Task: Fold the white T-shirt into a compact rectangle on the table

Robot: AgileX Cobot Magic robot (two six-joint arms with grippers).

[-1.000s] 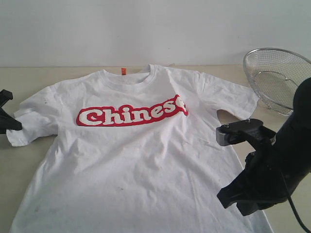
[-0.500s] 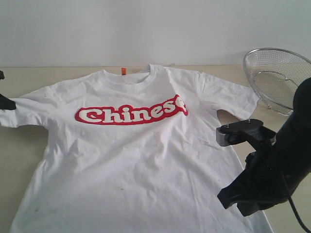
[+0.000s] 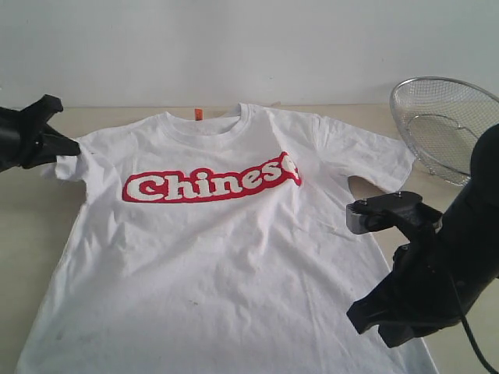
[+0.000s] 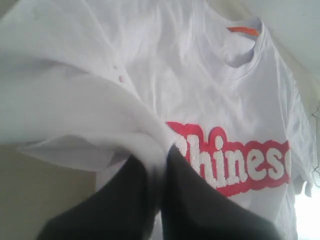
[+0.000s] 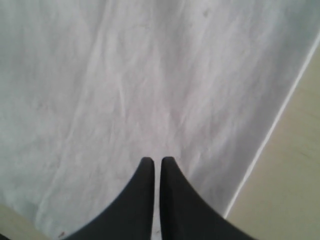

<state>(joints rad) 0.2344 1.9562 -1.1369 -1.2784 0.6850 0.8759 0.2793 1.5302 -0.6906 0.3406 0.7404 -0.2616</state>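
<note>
The white T-shirt (image 3: 226, 249) lies face up on the table (image 3: 31, 234), its red "Chinese" banner (image 3: 210, 183) across the chest and an orange tag (image 3: 198, 114) at the neck. My left gripper (image 3: 72, 147) is shut on the shirt's left sleeve, which is lifted and bunched by the shoulder. In the left wrist view that sleeve cloth (image 4: 150, 145) is pinched between the dark fingers of the left gripper (image 4: 159, 152). My right gripper (image 5: 153, 162) is shut with nothing in it, above the shirt's plain lower part (image 5: 125, 75) near its side hem. In the exterior view the right gripper (image 3: 360, 318) hangs over the shirt's lower right.
A round wire-mesh basket (image 3: 444, 125) stands at the back right, beyond the right sleeve. Bare table (image 5: 295, 175) shows right of the shirt's side hem. A pale wall runs behind the table's far edge.
My left gripper has carried the left sleeve from the table's left edge up and inward to the shoulder; the sleeve no longer lies spread out. The right arm has stayed still.
</note>
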